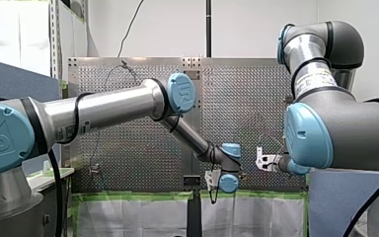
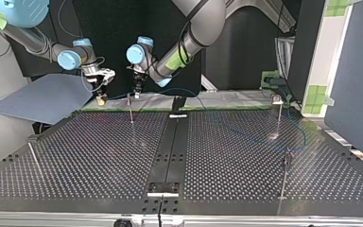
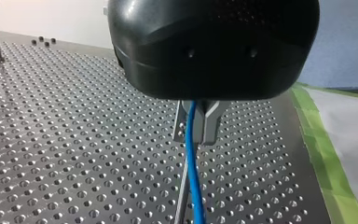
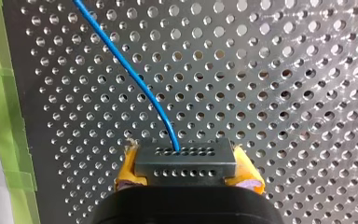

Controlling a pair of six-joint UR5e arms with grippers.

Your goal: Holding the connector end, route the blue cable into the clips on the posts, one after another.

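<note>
One blue cable (image 4: 135, 77), slanting ahead from connector (image 4: 185, 163)

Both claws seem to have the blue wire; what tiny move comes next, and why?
Probably my left gripper should ease the blue cable down toward the post just under it: the cable runs between its fingers, and my right gripper clamps the connector.

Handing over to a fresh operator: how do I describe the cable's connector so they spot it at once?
At the far edge of the perforated table, at the top view's left, hangs my right pincer. Between its yellow pads sits the connector, a dark grey block. Only it has rows of tiny holes and the blue cable running out of it.
</note>
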